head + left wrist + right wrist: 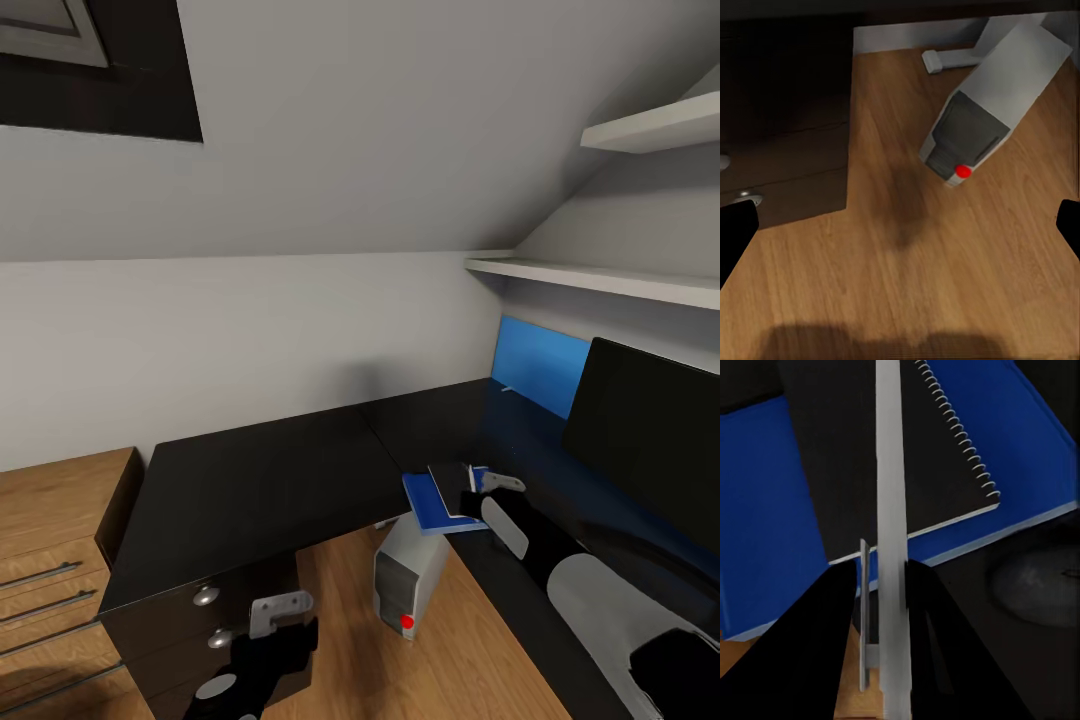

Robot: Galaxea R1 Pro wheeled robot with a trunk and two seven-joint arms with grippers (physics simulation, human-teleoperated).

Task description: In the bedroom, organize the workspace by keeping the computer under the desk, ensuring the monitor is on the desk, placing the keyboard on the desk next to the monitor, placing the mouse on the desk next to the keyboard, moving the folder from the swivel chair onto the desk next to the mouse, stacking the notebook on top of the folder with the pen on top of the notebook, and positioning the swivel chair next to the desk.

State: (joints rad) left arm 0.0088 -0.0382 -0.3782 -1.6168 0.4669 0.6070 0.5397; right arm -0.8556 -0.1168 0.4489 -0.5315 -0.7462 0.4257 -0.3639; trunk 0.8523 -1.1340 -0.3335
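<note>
- Left gripper (281, 612): low in front of the drawers (205, 620), over bare floor (907, 285). Fingers spread wide, nothing between them. It looks parked clear of the work.
- Computer (405, 580): upright on the floor under the desk (260, 480), red button facing out. This part of the task looks done. In the left wrist view the computer (979, 124) sits beside a white desk leg (952, 58).
- Folder (437, 502): on the desktop at the inner corner, directly above the computer. One corner appears to hang past the edge, since the right wrist view shows wood floor beyond the folder (765, 510).
- Right gripper (490, 482): just beside the folder's right side. In its wrist view the fingers (832, 645) are clamped on a thin grey slab seen edge-on, held upright over the folder.
- A dark spiral-edged rectangle (945, 472) lies across the folder; it is the notebook.
- A grey rounded lump (1035, 585) beside the folder is probably the mouse.
- Monitor (650, 440): standing on the right wing of the desk, screen dark.
- Surface: glossy black top that reflects strongly, so edges are hard to read.
- Room: sloped grey-white walls, skylight (90, 60) top left, wooden chest of drawers left of the desk, white wall shelves (600, 280) above the monitor.
</note>
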